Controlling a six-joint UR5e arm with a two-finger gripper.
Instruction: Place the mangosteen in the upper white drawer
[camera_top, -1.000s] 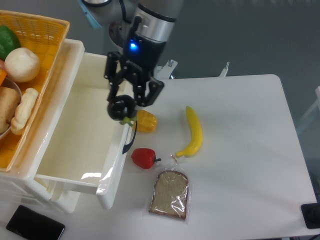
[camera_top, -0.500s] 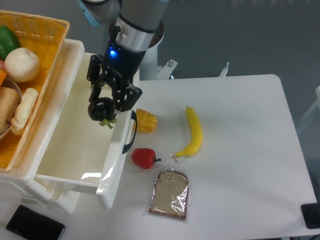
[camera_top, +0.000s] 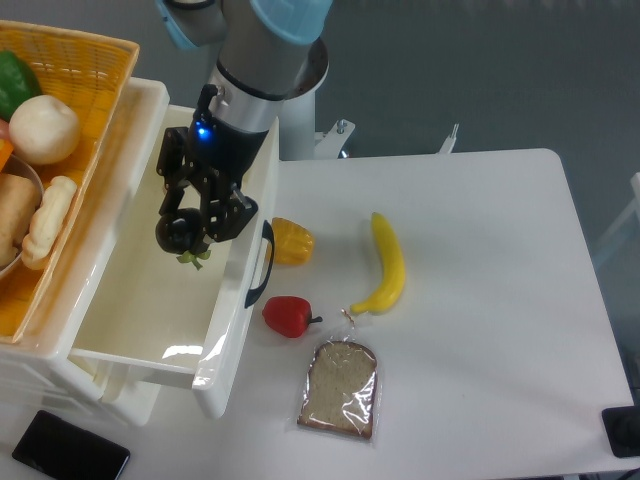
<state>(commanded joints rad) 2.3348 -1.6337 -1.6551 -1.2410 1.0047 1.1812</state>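
1. Since the earlier frames, the gripper (camera_top: 186, 228) has been shifted leftward from above the drawer's front wall to a position over the interior of the upper white drawer (camera_top: 150, 285); the mangosteen (camera_top: 179, 233) has been carried with it.
2. The mangosteen is clamped between the two black fingers, with the jaws closed on its sides. Its green stem and leaves are pointed downward, below the fruit.
3. The mangosteen is seen over the open drawer cavity, inside the line of the front wall. Whether it is touching the drawer floor cannot be told from this view.
4. The drawer is pulled out, with its black curved handle (camera_top: 262, 266) facing the table (camera_top: 480, 300).
5. A yellow wicker basket (camera_top: 70, 130) is located to the left of the drawer, with a white round item (camera_top: 42, 128) and a green item (camera_top: 14, 83) among its contents.
6. On the table, just beside the handle, a yellow pepper (camera_top: 290, 241) and a red pepper (camera_top: 288, 316) are positioned. A banana (camera_top: 388, 264) is located to their right, and a bagged bread slice (camera_top: 341, 388) is placed below the red pepper.
7. A black phone (camera_top: 70, 458) is seen at the lower left corner.
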